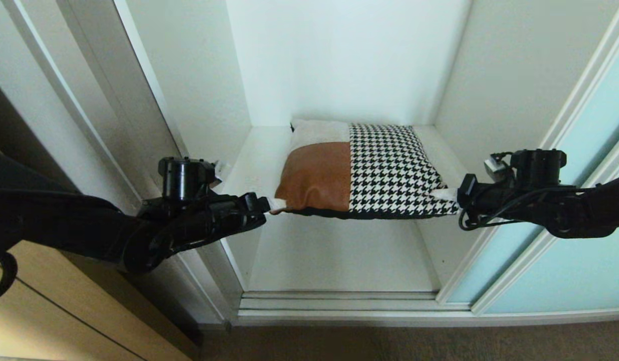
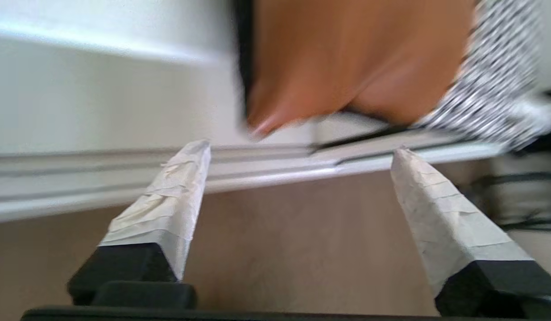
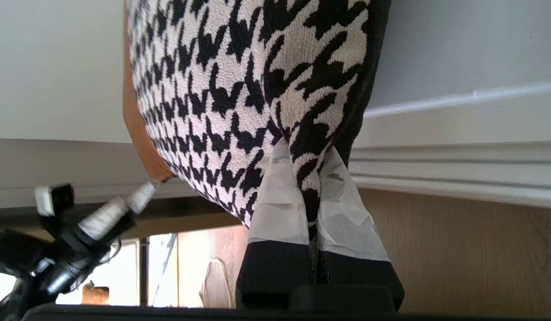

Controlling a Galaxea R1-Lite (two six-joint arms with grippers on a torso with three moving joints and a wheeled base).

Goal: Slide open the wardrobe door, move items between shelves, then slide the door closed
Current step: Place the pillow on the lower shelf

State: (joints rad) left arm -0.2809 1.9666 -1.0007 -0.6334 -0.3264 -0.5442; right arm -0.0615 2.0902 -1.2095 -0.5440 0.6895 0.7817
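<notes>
The cushion (image 1: 362, 168) lies on the shelf (image 1: 254, 165), door (image 1: 565, 240) open. The right gripper (image 3: 307, 178) pinches its houndstooth corner; the left gripper (image 2: 302, 154) gapes just short of the leather corner. Placing isn't done yet: next, the left must close on its corner.

Setting: a home, by the look of it a bedroom or hallway.
Wardrobe: white built-in interior with a shelf (image 1: 259, 160) between the two claws.
Door: frosted aqua sliding wardrobe door (image 1: 550, 271) just behind the right gripper (image 1: 447, 194).
Floor: brown carpet (image 1: 414, 343) below both claws.
</notes>
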